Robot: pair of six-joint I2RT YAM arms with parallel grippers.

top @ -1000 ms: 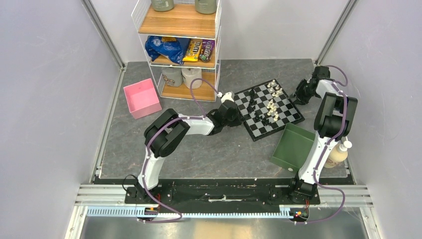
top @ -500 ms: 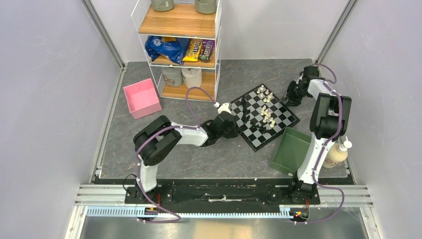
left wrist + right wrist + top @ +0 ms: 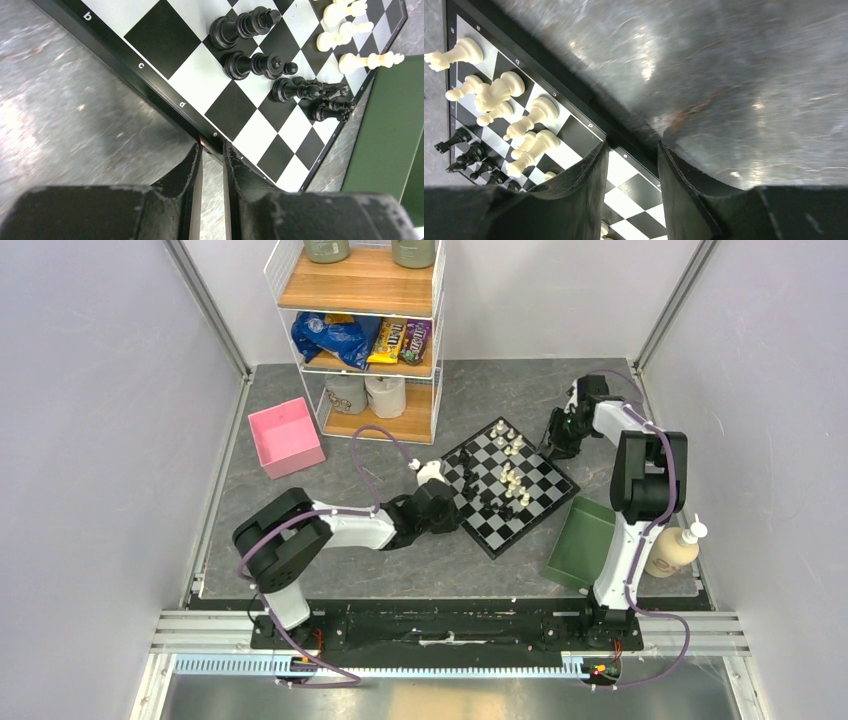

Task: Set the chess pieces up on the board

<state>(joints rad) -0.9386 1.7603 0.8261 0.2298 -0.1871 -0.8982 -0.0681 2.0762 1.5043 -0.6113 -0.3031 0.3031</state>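
Chessboard (image 3: 548, 490), black and pale checks inside a black rim, lies turned like a diamond on the grey table (image 3: 400, 560), just beside the green tray (image 3: 585, 540) and in front of the wire shelf (image 3: 360, 340). Both arms reach it from opposite sides: the left arm stretches low and nearly flat across the table to the near-left edge, while the right arm stands tall and folds over to the far-right edge. The left gripper (image 3: 211, 147) is nearly closed, pinching the rim by the letter e. The right gripper (image 3: 631, 145) stands wider, its fingers either side of the rim. From above, both sets of fingertips are too small to make out. The chess pieces are bunched in several groups, black pieces (image 3: 260, 65) in some and cream pieces (image 3: 499, 92) in others; several are cut off at the edges of the wrist views.
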